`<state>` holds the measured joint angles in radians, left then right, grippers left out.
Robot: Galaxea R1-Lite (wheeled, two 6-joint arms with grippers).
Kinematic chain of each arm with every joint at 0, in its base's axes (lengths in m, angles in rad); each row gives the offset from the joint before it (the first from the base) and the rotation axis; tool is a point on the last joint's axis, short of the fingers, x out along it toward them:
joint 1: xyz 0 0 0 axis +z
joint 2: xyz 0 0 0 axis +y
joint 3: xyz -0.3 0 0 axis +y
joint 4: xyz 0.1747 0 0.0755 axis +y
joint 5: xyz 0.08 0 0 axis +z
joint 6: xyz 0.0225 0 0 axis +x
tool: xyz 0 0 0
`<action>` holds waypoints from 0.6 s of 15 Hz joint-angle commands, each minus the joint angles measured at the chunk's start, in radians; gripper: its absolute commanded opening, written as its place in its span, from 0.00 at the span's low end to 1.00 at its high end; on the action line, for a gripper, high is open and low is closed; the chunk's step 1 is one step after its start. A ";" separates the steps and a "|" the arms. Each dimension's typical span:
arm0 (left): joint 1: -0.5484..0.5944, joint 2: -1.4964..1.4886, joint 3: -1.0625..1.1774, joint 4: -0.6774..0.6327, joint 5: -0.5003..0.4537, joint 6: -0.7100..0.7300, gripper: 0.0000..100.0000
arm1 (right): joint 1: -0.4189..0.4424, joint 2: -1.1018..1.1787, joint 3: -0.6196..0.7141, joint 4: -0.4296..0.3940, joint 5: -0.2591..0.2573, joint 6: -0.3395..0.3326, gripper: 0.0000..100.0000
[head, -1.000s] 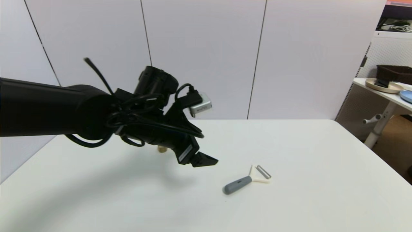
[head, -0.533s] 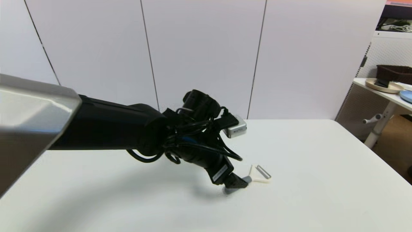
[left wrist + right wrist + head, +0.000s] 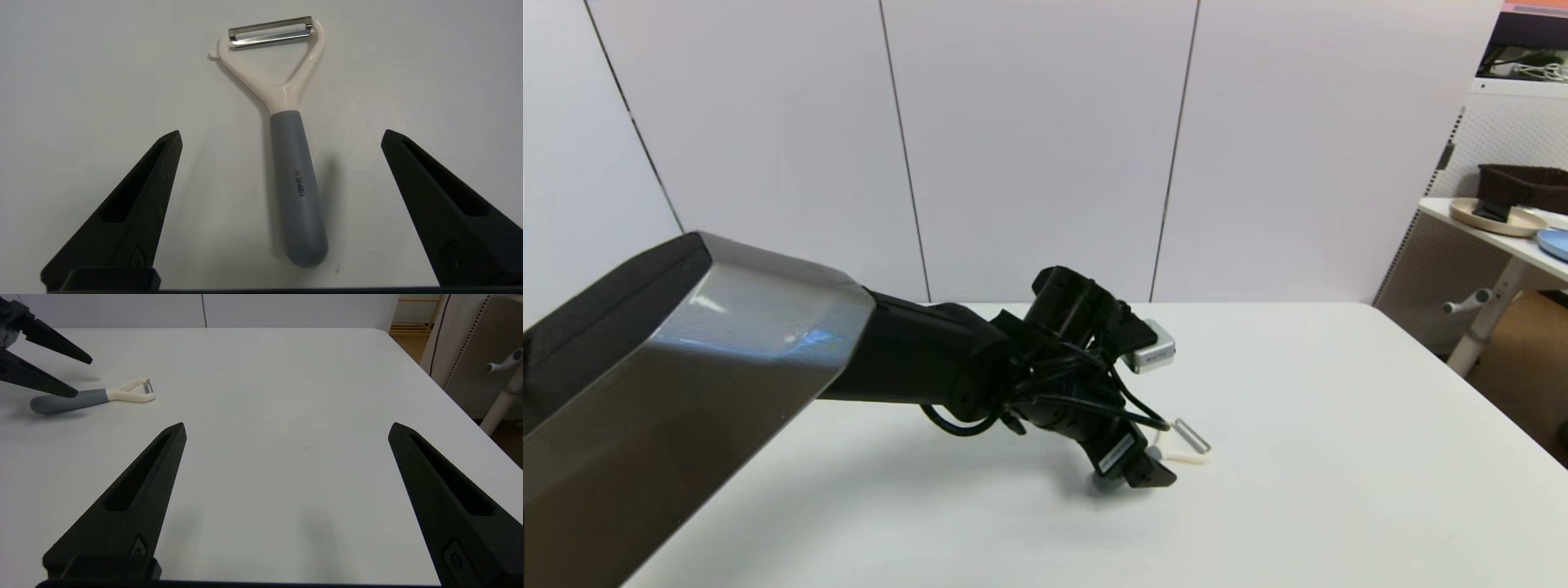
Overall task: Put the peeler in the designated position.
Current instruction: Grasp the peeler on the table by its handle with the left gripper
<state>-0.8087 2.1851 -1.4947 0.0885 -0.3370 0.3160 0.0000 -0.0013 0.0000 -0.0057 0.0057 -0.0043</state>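
Fingers of the left gripper (image 3: 281, 136) are spread wide, one on each side of the peeler's grey handle, touching nothing. That peeler (image 3: 288, 151) lies flat on the white table (image 3: 1339, 457), right of centre, its length in line with the gripper — blade end away from it, handle butt nearest. Off to the right, the right gripper (image 3: 287, 428) is splayed too — empty above the table.

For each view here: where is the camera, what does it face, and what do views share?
Head: looks down at the table; left arm reaches over the peeler.
Left wrist: behind the open left gripper, straddling the peeler's grey handle.
Right wrist: behind the open right gripper, over bare table.
All three show the peeler.
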 commanded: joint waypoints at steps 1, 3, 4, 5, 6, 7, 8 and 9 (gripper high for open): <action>-0.001 0.030 -0.001 -0.006 0.009 0.000 1.00 | 0.000 0.000 0.000 0.000 0.000 0.000 1.00; -0.001 0.041 -0.001 -0.004 0.009 -0.008 1.00 | 0.000 0.000 0.000 0.000 0.000 0.000 1.00; -0.001 0.044 -0.001 -0.004 0.009 -0.008 1.00 | 0.000 0.000 0.000 0.000 0.000 0.000 1.00; -0.001 0.045 0.001 -0.004 0.009 -0.009 1.00 | 0.000 0.000 0.000 0.000 0.000 0.000 1.00; -0.001 0.047 0.001 -0.004 0.009 -0.023 1.00 | 0.000 0.000 0.000 0.000 0.000 0.000 1.00; -0.001 0.047 0.005 -0.004 0.009 -0.031 1.00 | 0.000 0.000 0.000 0.000 0.000 0.000 1.00; -0.003 0.047 0.005 -0.006 0.009 -0.029 1.00 | 0.000 0.000 0.000 0.000 0.000 0.000 1.00; -0.004 0.047 0.004 -0.006 0.010 -0.029 1.00 | 0.000 0.000 0.000 0.000 0.000 0.000 1.00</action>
<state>-0.8111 2.2345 -1.4909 0.0826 -0.3260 0.2851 -0.0004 -0.0013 0.0000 -0.0053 0.0053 -0.0043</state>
